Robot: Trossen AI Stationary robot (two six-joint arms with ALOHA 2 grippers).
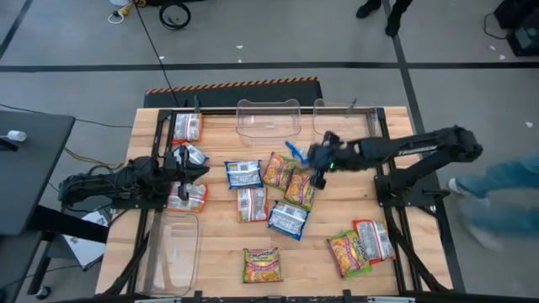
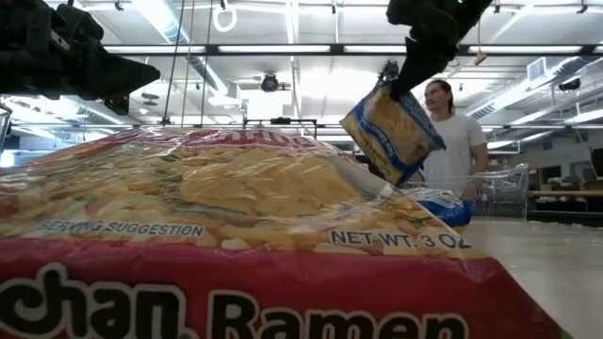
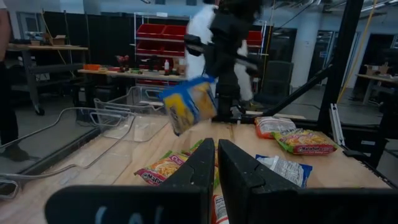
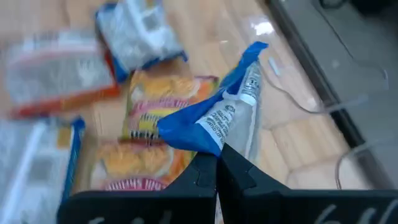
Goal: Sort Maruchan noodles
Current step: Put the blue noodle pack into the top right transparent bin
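Note:
Several Maruchan packets lie flat on the wooden table [image 1: 219,244]: blue-and-white ones [image 1: 244,174] [image 1: 288,219], yellow-green ones [image 1: 278,171] [image 1: 263,263], and red-orange ones [image 1: 187,126] [image 1: 373,240]. My right gripper [image 1: 313,162] [image 4: 217,163] is above the table's middle, shut on a blue packet [image 1: 295,151] [image 2: 394,132] [image 3: 189,102]. My left gripper [image 1: 202,171] [image 3: 216,163] is near the left edge with its fingers shut on nothing. It is between a blue packet [image 1: 189,156] and a red one [image 1: 187,195]. My right gripper pinches the blue packet between its two fingers by one crumpled edge [image 4: 214,143], coming from above. The packet is lifted clear of the table and hangs tilted below the fingers [image 2: 415,71], above the yellow-green packets.
Two clear tubs [image 1: 268,118] [image 1: 345,114] stand at the far edge, and a third [image 1: 173,252] stands at the near left. A red packet [image 2: 236,245] fills the low view's foreground. A person [image 2: 452,132] stands beyond the table. Bare wood shows near the table's front centre.

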